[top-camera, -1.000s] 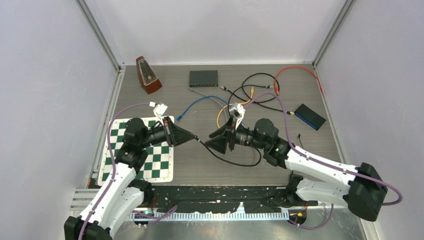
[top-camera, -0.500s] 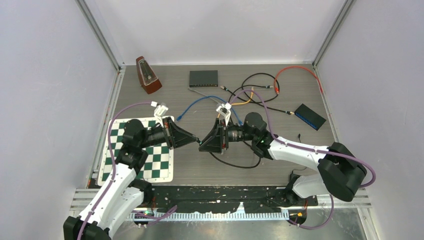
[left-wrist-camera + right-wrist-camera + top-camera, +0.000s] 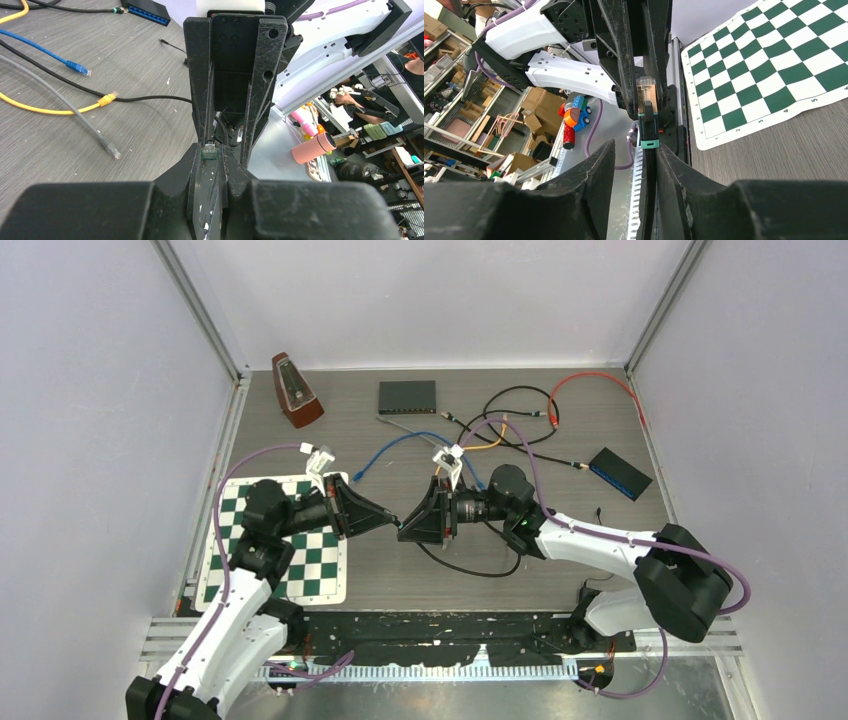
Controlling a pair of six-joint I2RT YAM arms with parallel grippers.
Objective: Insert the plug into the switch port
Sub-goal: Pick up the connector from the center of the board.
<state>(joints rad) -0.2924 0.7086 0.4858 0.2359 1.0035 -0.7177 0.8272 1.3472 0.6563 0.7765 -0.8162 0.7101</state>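
**Right arm closes in on the plug**

The right gripper is at mid-frame beside the left gripper, which pinches the plug. The right fingers stand spread around the cable, not yet clamped. The switch sits upper centre, well apart, so insertion looks some way off. I can read numbers along the chessboard's edge.

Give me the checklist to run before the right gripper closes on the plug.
1. Left gripper clamped on plug: ok.
2. Right gripper open around the teal boot: ok, gap on one side.
3. Black cable lying between the right fingers: ok.
4. Plug latch orientation: cannot tell.
5. Network switch at the back, ports free: cannot tell.
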